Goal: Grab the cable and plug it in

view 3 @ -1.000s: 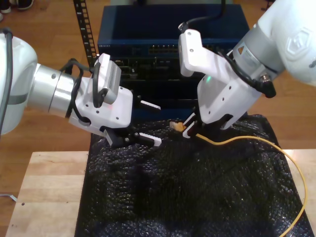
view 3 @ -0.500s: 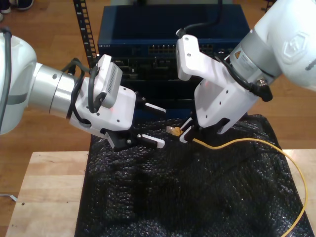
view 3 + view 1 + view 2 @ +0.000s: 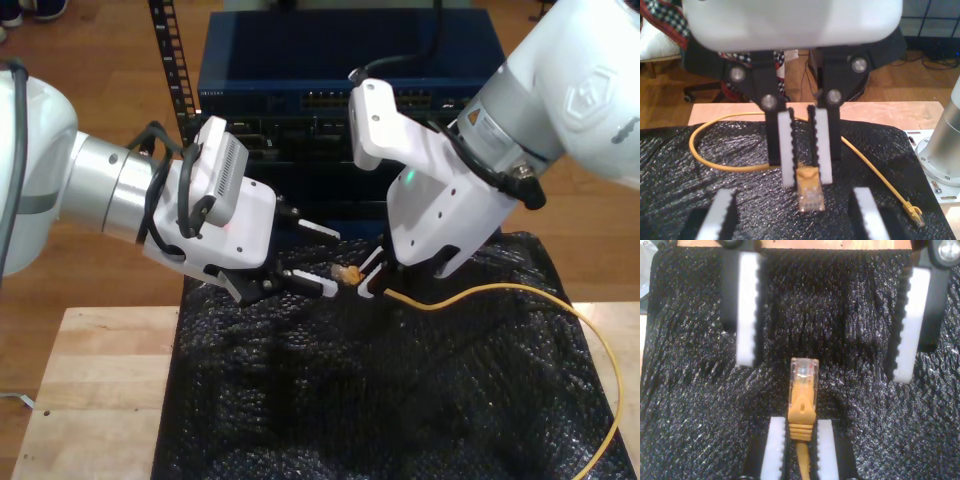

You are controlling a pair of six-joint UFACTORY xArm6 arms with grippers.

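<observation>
The yellow-orange cable (image 3: 480, 292) runs across the black mat and off toward the exterior view's lower right. Its clear plug (image 3: 803, 377) (image 3: 810, 192) (image 3: 348, 272) sticks out of my second gripper (image 3: 800, 422) (image 3: 806, 177) (image 3: 365, 280), which is shut on the orange boot just behind it. That gripper belongs to the arm on the exterior view's right. Facing it from the exterior view's left, my first gripper (image 3: 332, 263) (image 3: 792, 200) (image 3: 824, 371) is open. The plug tip sits between its spread fingers (image 3: 747, 310) without touching them. The cable's other end (image 3: 914, 212) lies loose on the mat.
A black bubble-wrap mat (image 3: 380, 380) covers the wooden table (image 3: 90, 390). Behind the grippers stands a dark blue network rack unit (image 3: 350, 70) with a row of ports. An arm's metal base (image 3: 945, 150) rises at the mat's edge.
My second gripper carried the plug up and toward the exterior view's left. My first gripper moved toward it, so the plug now lies between its open fingers.
</observation>
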